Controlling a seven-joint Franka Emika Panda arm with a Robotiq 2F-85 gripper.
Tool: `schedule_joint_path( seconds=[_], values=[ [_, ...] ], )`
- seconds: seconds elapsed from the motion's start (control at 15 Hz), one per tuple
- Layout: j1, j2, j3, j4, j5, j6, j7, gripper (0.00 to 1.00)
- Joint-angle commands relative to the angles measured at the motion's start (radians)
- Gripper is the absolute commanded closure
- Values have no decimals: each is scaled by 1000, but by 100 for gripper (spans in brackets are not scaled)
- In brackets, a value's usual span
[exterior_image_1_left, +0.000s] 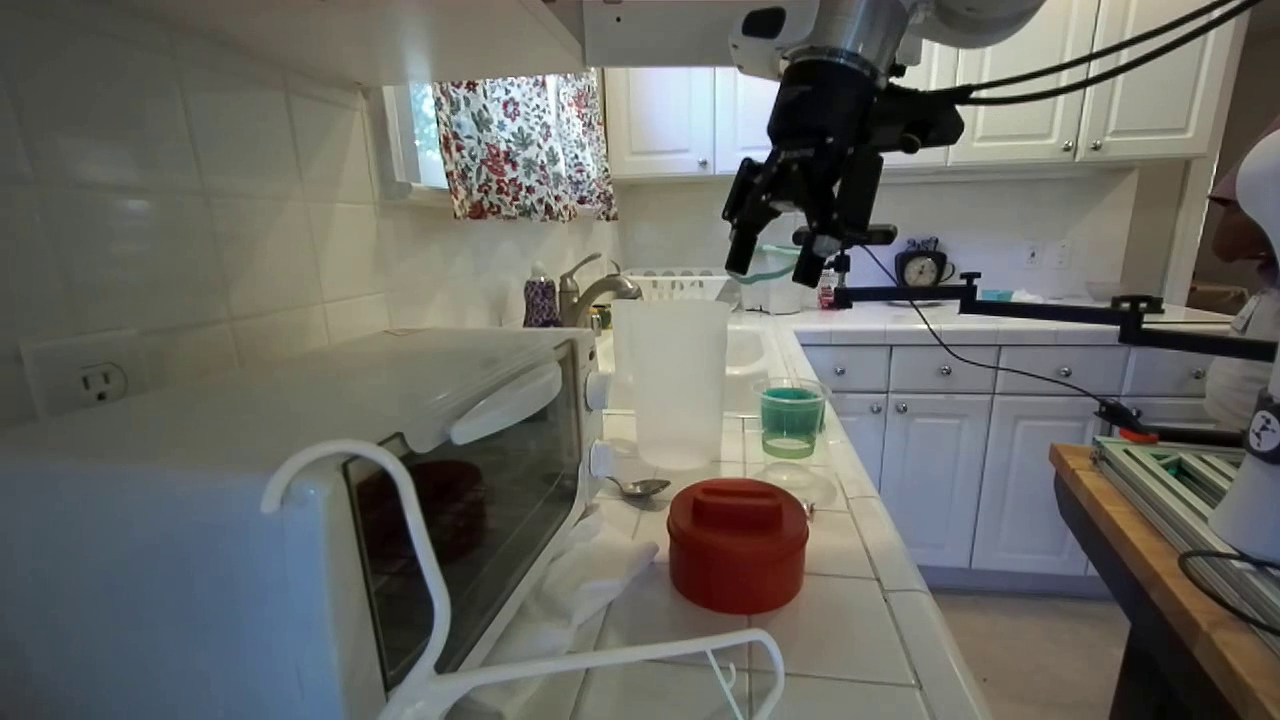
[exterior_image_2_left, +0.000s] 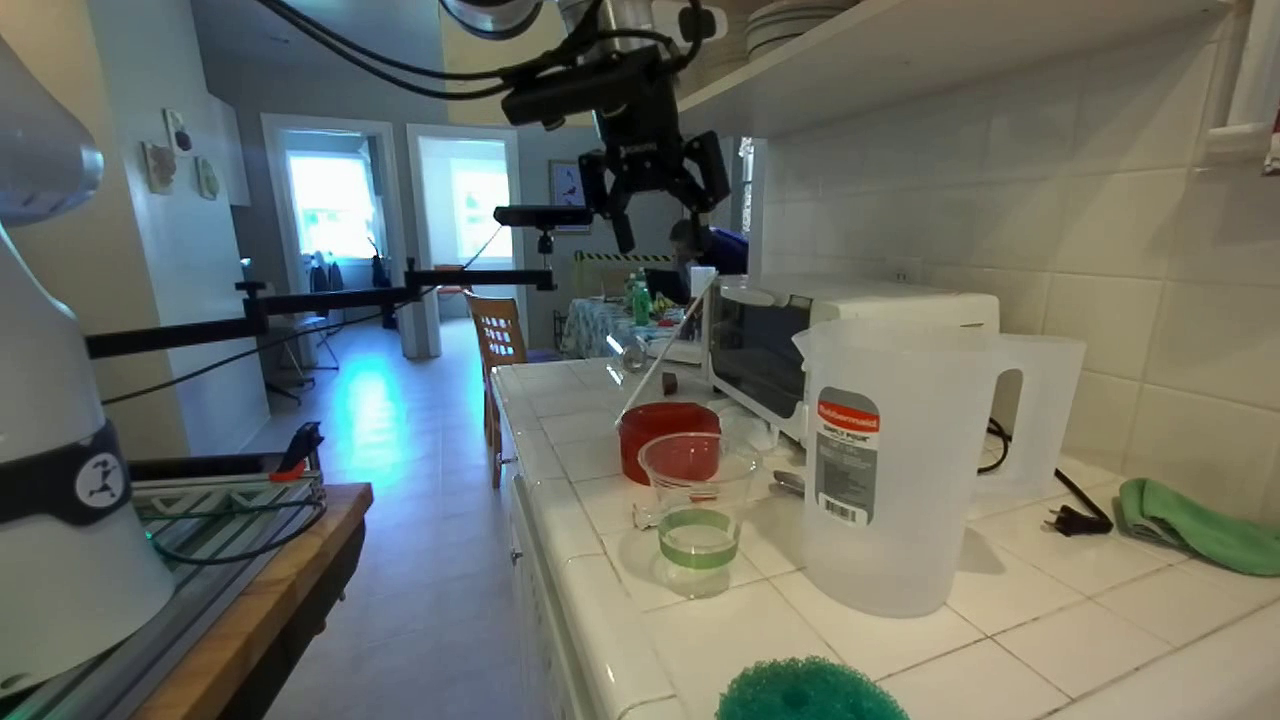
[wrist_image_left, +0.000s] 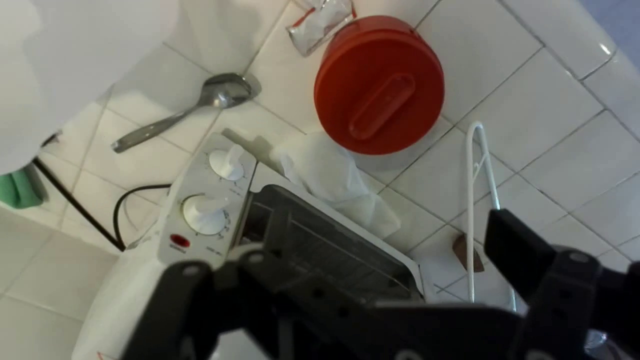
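I see gripper (exterior_image_1_left: 773, 266) hanging up high, jaws spread wide. Red tub (wrist_image_left: 380, 90) sits well blw it on the counter (wrist_image_left: 540, 100), w/ oven (wrist_image_left: 327, 237), hanger (wrist_image_left: 470, 200) & spoon (wrist_image_left: 222, 95) also blw.

White tiled counter (exterior_image_1_left: 840, 640), red lidded container (exterior_image_1_left: 738, 560), spoon (wrist_image_left: 220, 95), translucent pitcher (exterior_image_2_left: 900, 540), toaster oven (exterior_image_1_left: 240, 520)

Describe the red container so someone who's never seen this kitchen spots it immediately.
Start at the white toaster oven on the tiled counter. In front of its dark glass door sits a squat, round container. Unlike the clear cup and translucent pitcher nearby, it is solid red, with a raised bar on its lid.
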Motion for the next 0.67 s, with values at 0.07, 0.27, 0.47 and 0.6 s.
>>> schedule_joint_path(
  seconds=[0.07, 0.27, 0.47, 0.6],
  values=[
    [-33, 47, -92, 108, 22, -314, -27, 0],
    [-81, 27, -100, 82, 5, -305, -7, 0],
    [-91, 42, -100, 96, 5, -328, -4, 0],
    [-85, 44, -92, 98, 5, -329, 0, 0]
  ],
)
